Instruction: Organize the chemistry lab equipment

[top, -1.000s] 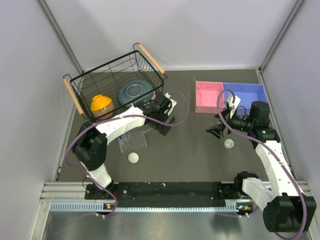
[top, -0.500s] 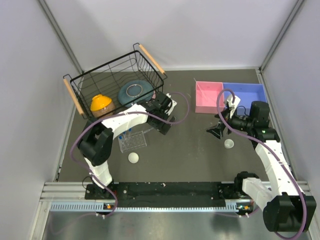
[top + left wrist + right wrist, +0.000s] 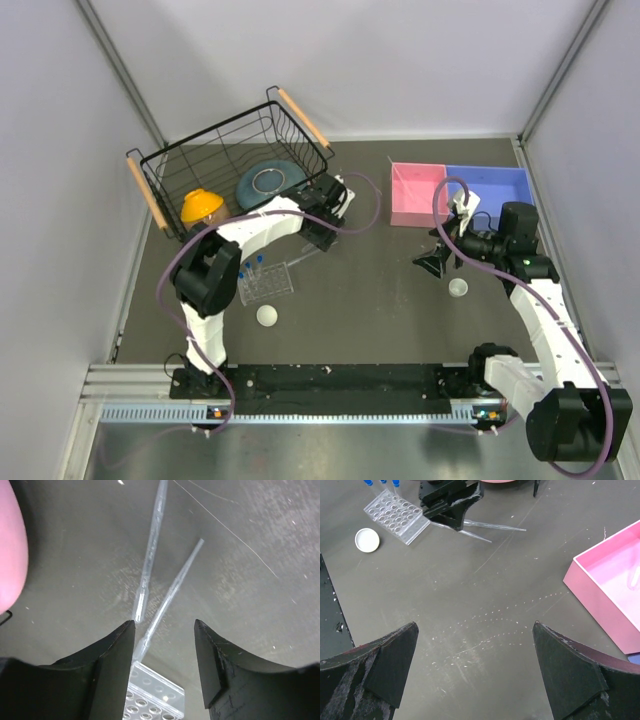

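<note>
While the left hand point(image 3: 164, 630) hangs low over the dark tabletop point(image 3: 75, 580), its two black fingers stand partly apart and grip nothing. The gap between them is far wider than what lies in it.

Two thin clear rods point(image 3: 172, 587) lie flat on the tabletop ahead of those fingers. Both are slim, straight and see-through, and they draw together toward the hand. The left one has a short, thicker, whitish section near its near end, which stops just ahead of the left finger. The right one runs on into the gap between the fingers. Its near end lies just beside a corner of the tube rack point(image 3: 156, 692), a flat clear block with rows of round wells; whether the two touch I cannot tell.

Small tubes point(image 3: 254, 264) with blue caps stand at the rack's far edge. One white round cup point(image 3: 267, 315) sits on the tabletop just in front of the rack, nearer the arm bases. A second white cup point(image 3: 458, 288) sits well apart on the right side, near the right hand point(image 3: 474, 645). That hand hovers above bare tabletop with its fingers spread wide, holding nothing. Beyond it a pink tray point(image 3: 418, 195) sits against a blue tray point(image 3: 490, 185).
</note>
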Available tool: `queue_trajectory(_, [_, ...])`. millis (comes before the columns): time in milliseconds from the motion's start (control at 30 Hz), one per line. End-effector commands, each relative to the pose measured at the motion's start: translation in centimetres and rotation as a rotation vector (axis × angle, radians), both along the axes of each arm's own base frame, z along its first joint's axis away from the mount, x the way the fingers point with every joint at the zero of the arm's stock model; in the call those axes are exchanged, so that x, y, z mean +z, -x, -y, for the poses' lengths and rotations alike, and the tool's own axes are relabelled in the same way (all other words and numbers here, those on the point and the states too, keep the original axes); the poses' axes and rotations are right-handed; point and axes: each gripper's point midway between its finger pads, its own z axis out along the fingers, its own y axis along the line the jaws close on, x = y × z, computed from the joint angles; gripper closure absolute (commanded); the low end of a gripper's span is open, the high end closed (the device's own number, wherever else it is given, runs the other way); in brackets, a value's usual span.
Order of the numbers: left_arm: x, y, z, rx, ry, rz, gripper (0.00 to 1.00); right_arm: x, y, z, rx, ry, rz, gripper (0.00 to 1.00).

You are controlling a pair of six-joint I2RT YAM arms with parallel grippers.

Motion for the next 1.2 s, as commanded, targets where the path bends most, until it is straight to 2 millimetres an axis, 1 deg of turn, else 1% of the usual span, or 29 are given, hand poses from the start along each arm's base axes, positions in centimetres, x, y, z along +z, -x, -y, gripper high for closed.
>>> queue_trajectory(0, [0.6,-2.9,0.1,0.000,-0.049,0.082,0.46,1.2,-0.7,0.1,0.015,0.003,0.075,0.01])
queue_trajectory(67, [0.7,-3.7,0.2,-0.005,-0.058,0.098,0.49,1.1,-0.6,0.1,0.015,0.003,0.074,0.01])
queue_trajectory(100, [0.1,-3.8,0.2,-0.012,-0.070,0.089,0.50,1.1,-0.6,0.0,0.016,0.003,0.074,0.01])
queue_trajectory(133, [0.3,-4.2,0.5,-0.021,-0.063,0.095,0.52,1.1,-0.6,0.1,0.015,0.003,0.074,0.01])
queue_trajectory(167, [0.1,-4.3,0.4,-0.024,-0.068,0.086,0.53,1.2,-0.7,0.1,0.015,0.004,0.076,0.01])
queue_trajectory(200, [-0.5,-4.3,0.4,-0.029,-0.076,0.070,0.54,1.2,-0.7,0.1,0.016,0.004,0.078,0.01])
queue_trajectory(233, [-0.3,-4.5,0.6,-0.032,-0.074,0.074,0.54,1.2,-0.7,0.1,0.015,0.004,0.077,0.01])
queue_trajectory(267, [-0.8,-4.7,0.5,-0.030,-0.079,0.066,0.54,1.2,-0.6,0.1,0.015,0.004,0.075,0.01])
queue_trajectory(400, [-1.4,-5.0,0.4,-0.025,-0.070,0.048,0.55,1.1,-0.6,0.0,0.020,0.003,0.078,0.01])
queue_trajectory(567, [-2.3,-5.2,0.3,-0.027,-0.074,0.028,0.56,1.2,-0.6,0.0,0.023,0.001,0.076,0.01])
queue_trajectory(633, [-2.5,-4.9,0.4,-0.035,-0.069,0.009,0.57,1.2,-0.6,0.0,0.023,0.001,0.076,0.01])
queue_trajectory(900, [-3.9,-4.0,0.1,-0.029,-0.058,-0.050,0.66,1.3,-0.4,-0.1,0.029,-0.001,0.085,0.01])
queue_trajectory(933, [-4.0,-3.9,0.0,-0.031,-0.056,-0.056,0.70,1.4,-0.4,-0.1,0.030,-0.001,0.086,0.01])
queue_trajectory(1000, [-4.2,-3.7,0.1,-0.031,-0.042,-0.074,0.73,1.4,-0.3,-0.1,0.034,-0.004,0.088,0.01])
queue_trajectory(1133, [-4.1,-3.8,0.1,-0.031,-0.031,-0.076,0.80,1.5,-0.3,-0.1,0.034,-0.004,0.091,0.01])
queue_trajectory(1167, [-4.0,-3.9,0.2,-0.029,-0.026,-0.075,0.84,1.5,-0.2,-0.1,0.036,-0.004,0.092,0.01])
